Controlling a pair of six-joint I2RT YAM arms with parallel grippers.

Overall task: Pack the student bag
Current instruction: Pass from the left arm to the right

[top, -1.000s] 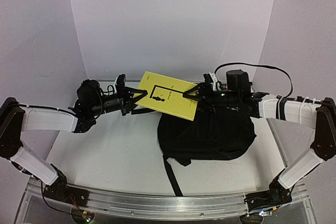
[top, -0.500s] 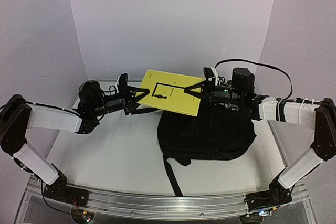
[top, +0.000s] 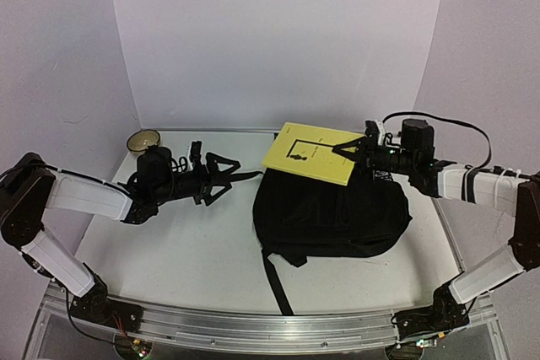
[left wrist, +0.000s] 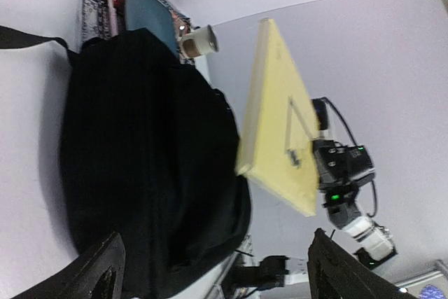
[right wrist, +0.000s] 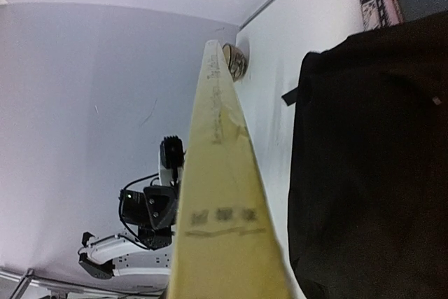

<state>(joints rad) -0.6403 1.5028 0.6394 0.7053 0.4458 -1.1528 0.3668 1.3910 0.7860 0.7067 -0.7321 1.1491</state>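
two grippers faced each other over the table (top: 169, 242). the right gripper (top: 348, 152) was clamped on the nearest edge of a yellow book (top: 305, 151), holding it in the air. just beneath it lay the student bag (top: 329, 212), a black backpack. the left gripper (top: 226, 179) had its jaws spread wide, empty, well apart from book and bag.
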